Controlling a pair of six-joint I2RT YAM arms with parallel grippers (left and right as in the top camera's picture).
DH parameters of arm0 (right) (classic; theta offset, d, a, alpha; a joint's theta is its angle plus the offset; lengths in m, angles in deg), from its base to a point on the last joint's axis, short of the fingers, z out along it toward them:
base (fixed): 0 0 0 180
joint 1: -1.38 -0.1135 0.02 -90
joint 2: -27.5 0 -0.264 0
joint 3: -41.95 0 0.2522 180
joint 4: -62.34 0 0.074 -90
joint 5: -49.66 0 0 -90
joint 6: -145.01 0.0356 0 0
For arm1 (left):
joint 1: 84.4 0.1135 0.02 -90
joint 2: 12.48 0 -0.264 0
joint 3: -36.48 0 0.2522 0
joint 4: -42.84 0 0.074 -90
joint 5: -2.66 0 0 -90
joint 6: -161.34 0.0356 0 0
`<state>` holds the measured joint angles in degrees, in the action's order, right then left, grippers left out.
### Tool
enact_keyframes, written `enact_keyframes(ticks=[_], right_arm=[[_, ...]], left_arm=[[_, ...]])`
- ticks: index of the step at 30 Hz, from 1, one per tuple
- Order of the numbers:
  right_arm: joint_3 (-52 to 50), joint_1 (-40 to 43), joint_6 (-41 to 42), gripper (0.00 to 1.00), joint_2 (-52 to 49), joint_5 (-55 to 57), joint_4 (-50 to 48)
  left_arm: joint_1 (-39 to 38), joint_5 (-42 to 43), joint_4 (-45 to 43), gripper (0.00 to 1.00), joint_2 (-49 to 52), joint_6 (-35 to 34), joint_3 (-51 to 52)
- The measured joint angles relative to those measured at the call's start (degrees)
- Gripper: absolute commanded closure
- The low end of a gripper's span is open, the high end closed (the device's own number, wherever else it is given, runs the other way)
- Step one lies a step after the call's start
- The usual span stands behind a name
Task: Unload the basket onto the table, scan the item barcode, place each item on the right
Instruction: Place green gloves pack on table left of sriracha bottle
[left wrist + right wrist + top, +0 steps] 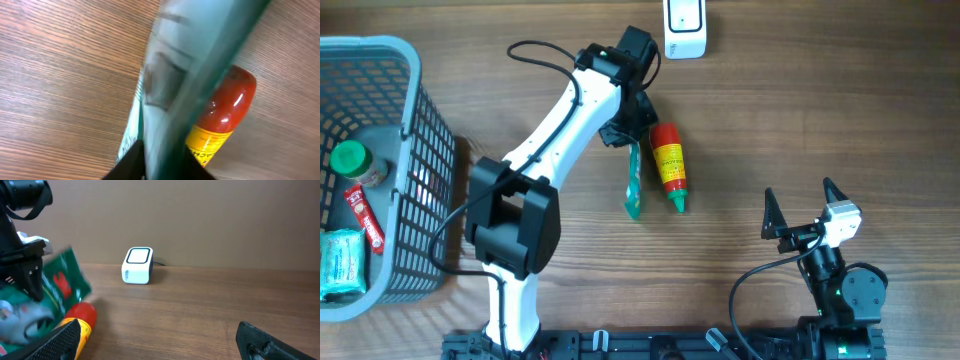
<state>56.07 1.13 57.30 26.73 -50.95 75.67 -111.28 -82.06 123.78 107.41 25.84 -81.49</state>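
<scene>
1. Green packet (632, 185): it is over the middle of the table (820, 90). Its upper end is at the left gripper (620, 130) and its lower end points toward the robot. It hangs from the gripper, raised off the wood.
2. A red bottle (669, 160) lies just beside the packet, on the side of the right arm.
3. The fingers of the left gripper are at the top edge of the packet. In the left wrist view the packet fills the middle of the picture and is blurred, but they still hold it.
4. The right gripper (800, 195) is near its own base, well apart from the packet. Its fingers (55, 340) are spread wide and hold nothing.
5. The scanner (685, 28), a small white box, stands at the far edge of the table, beyond the left gripper.
6. I judge that the step in hand is the letting go of the packet. Showing it to the scanner is not yet done.
7. The next move, as I think, is to open the left gripper and let the packet drop onto the table. Then the packet must be lifted clear of the bottle, carried to the scanner and turned so the barcode faces it. The packet looks thin and soft, so it may fold and hide the code.
</scene>
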Motion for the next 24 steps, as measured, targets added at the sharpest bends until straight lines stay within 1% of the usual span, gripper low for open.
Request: enact_keyframes(ticks=[1, 3, 4, 7, 8, 9, 13, 17, 19, 22, 24], right_arm=[[0.00, 0.00, 0.00, 0.00, 0.00, 0.02, 0.00], [0.00, 0.00, 0.00, 0.00, 0.00, 0.02, 0.00], [0.00, 0.00, 0.00, 0.00, 0.00, 0.02, 0.00], [0.00, 0.00, -0.02, 0.00, 0.00, 0.02, 0.00], [0.00, 0.00, -0.02, 0.00, 0.00, 0.00, 0.00], [0.00, 0.00, 0.00, 0.00, 0.00, 0.02, 0.00], [0.00, 0.00, 0.00, 0.00, 0.00, 0.02, 0.00], [0.00, 0.00, 0.00, 0.00, 0.00, 0.02, 0.00], [0.00, 0.00, 0.00, 0.00, 0.00, 0.00, 0.00], [0.00, 0.00, -0.02, 0.00, 0.00, 0.02, 0.00], [0.00, 0.00, 0.00, 0.00, 0.00, 0.02, 0.00]], left_arm=[[-0.07, -0.02, 0.02, 0.65, 0.00, -0.11, 0.00], [-0.07, 0.00, 0.02, 0.62, 0.00, -0.81, 0.00], [-0.07, 0.00, 0.02, 0.55, 0.00, -0.76, 0.00], [-0.07, -0.02, 0.07, 0.41, 0.00, -0.96, 0.00], [-0.07, 0.00, 0.26, 0.27, 0.00, -1.25, 0.00], [-0.07, -0.02, 0.76, 0.21, 0.00, -1.29, 0.00], [0.46, -1.25, 5.03, 0.18, -0.09, -1.16, 0.00], [4.07, -6.40, 12.44, 0.09, -2.43, -1.20, -0.15], [5.46, -7.69, 13.00, 0.06, -4.81, -1.07, -0.39], [7.39, -9.81, 12.79, 0.00, -10.99, 0.39, -0.98], [7.74, -11.13, 12.87, 0.00, -14.40, 1.81, -1.57]])
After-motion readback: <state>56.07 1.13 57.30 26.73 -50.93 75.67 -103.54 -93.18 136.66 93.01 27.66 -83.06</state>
